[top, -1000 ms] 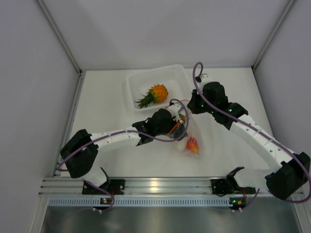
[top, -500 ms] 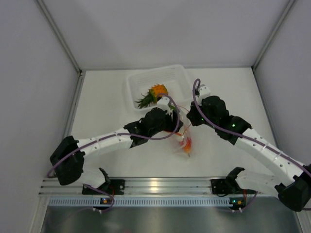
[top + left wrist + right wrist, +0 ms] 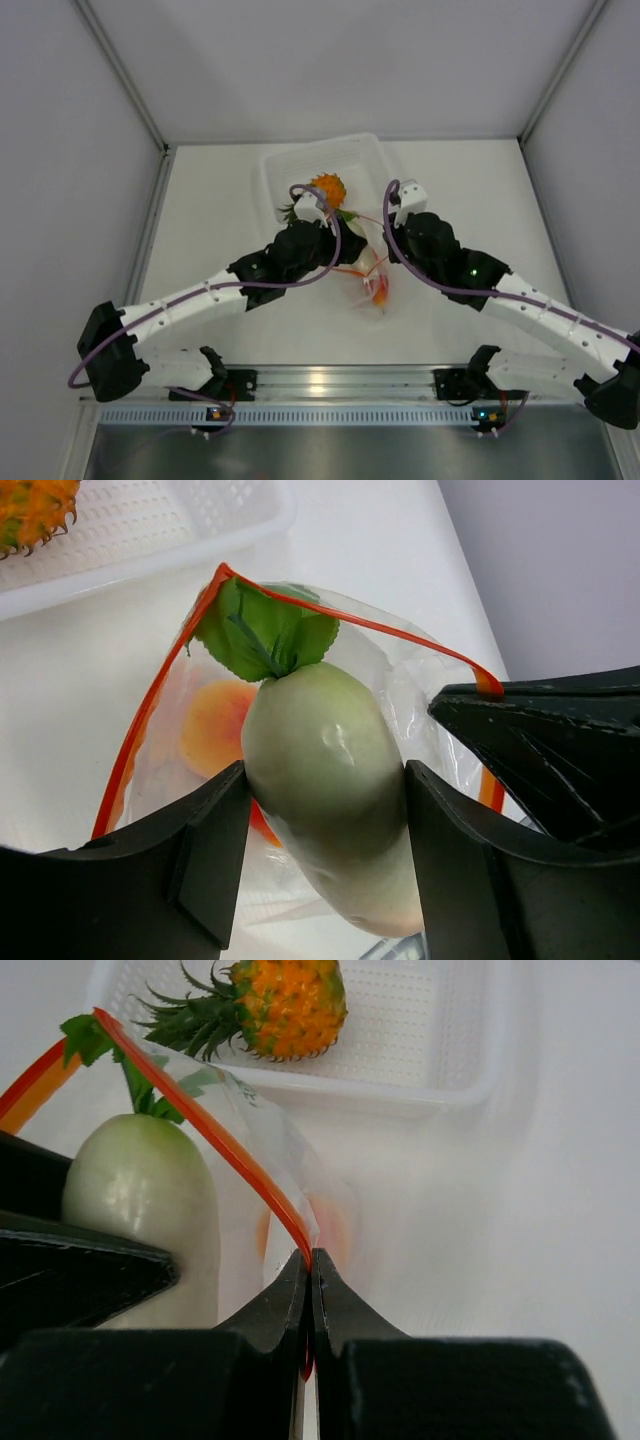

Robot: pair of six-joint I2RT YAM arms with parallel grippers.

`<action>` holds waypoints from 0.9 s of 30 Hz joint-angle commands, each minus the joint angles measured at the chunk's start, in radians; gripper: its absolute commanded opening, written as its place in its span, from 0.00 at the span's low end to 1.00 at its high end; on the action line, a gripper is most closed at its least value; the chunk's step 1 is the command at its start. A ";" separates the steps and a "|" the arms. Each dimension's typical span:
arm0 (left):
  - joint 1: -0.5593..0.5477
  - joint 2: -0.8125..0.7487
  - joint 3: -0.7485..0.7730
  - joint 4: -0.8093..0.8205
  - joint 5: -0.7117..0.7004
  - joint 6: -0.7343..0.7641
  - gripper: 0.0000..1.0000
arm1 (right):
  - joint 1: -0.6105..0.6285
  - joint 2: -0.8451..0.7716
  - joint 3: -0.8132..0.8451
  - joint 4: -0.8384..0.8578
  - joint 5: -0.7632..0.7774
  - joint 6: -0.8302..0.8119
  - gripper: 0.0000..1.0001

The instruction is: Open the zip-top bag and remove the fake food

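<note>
The clear zip-top bag point(image 3: 420, 695) hangs open, its red-orange zip strip point(image 3: 215, 1135) forming a loop. My left gripper point(image 3: 325, 810) is shut on the white round vegetable point(image 3: 320, 770) with green leaves point(image 3: 265, 630), holding it at the bag's mouth. My right gripper point(image 3: 310, 1260) is shut on the bag's zip strip and holds that edge up. A peach-coloured fruit point(image 3: 215, 725) and a bit of red fruit stay inside the bag. From above, the bag point(image 3: 378, 290) hangs between both grippers. The orange pineapple point(image 3: 325, 190) lies in the tray.
The rigid clear rectangular tray point(image 3: 285, 165) stands at the back centre, just beyond both grippers; it also shows in the right wrist view point(image 3: 470, 1070). White side walls close in the table left and right.
The left gripper rose and moved back toward the tray. It drew the white vegetable up to the bag's mouth while the bag hangs between both grippers.
</note>
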 commanded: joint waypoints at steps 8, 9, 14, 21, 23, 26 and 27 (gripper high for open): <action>0.044 -0.184 -0.011 0.051 0.081 -0.105 0.00 | 0.021 0.022 -0.002 0.128 0.114 -0.010 0.00; 0.047 -0.194 -0.028 0.062 0.082 -0.110 0.00 | 0.021 0.017 -0.007 0.138 0.087 -0.002 0.00; 0.052 -0.256 -0.093 0.131 0.001 -0.113 0.00 | 0.042 -0.010 -0.012 0.182 0.009 0.042 0.00; 0.052 -0.215 -0.083 0.152 -0.048 -0.027 0.00 | 0.067 -0.046 -0.004 0.196 -0.034 0.047 0.00; 0.052 -0.198 -0.083 0.154 -0.065 -0.032 0.00 | 0.068 -0.046 -0.005 0.195 -0.038 0.041 0.00; 0.052 -0.197 -0.086 0.171 -0.065 -0.055 0.00 | 0.072 -0.029 -0.016 0.190 -0.035 0.024 0.00; 0.052 -0.198 -0.088 0.177 -0.062 -0.076 0.00 | 0.075 -0.024 -0.033 0.201 -0.031 0.022 0.00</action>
